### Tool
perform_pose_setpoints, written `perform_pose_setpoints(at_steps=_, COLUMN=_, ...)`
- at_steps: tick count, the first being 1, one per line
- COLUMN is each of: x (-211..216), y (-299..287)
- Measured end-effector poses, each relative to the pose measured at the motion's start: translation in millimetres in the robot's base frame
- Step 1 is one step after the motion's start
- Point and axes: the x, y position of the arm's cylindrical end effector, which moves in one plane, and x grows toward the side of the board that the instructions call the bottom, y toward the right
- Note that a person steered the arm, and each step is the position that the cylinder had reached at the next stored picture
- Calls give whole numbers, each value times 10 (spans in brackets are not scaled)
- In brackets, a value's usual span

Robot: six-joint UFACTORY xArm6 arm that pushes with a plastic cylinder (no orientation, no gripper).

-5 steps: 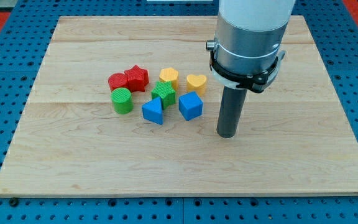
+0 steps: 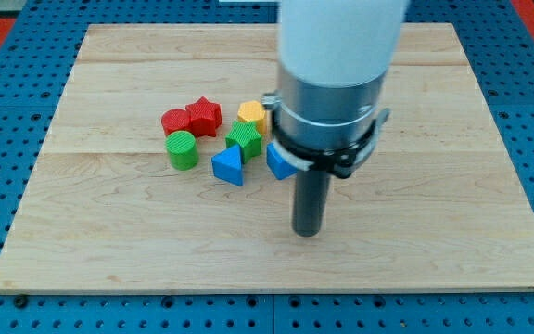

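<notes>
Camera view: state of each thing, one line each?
my tip: on the board, touching no block, below the blue cube toward the view's bottom
blue cube: partly hidden behind the arm
blue triangular block: in full view
green star: beside yellow block
green cylinder: upright
red star: against red block
wooden board: flat

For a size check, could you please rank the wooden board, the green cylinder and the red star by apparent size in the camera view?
1. wooden board, by far the largest.
2. green cylinder and red star: they look alike, so I cannot rank them.
</notes>
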Motion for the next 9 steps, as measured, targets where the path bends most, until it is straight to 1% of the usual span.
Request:
perform_pose_setpoints(at_steps=1, x=15, y=-7)
perform_pose_setpoints(at_steps=3, x=-489, y=-687)
perform_pose_setpoints(at_steps=4, x=-599, y=-958)
perform_pose_setpoints(at_steps=6, x=-1393, y=-728)
perform_pose_setpoints(at_steps=7, x=-1707, y=-603)
perform_pose_setpoints(at_steps=8, x=-1866, y=-181)
perform_pose_setpoints(at_steps=9, x=-2176, y=-80)
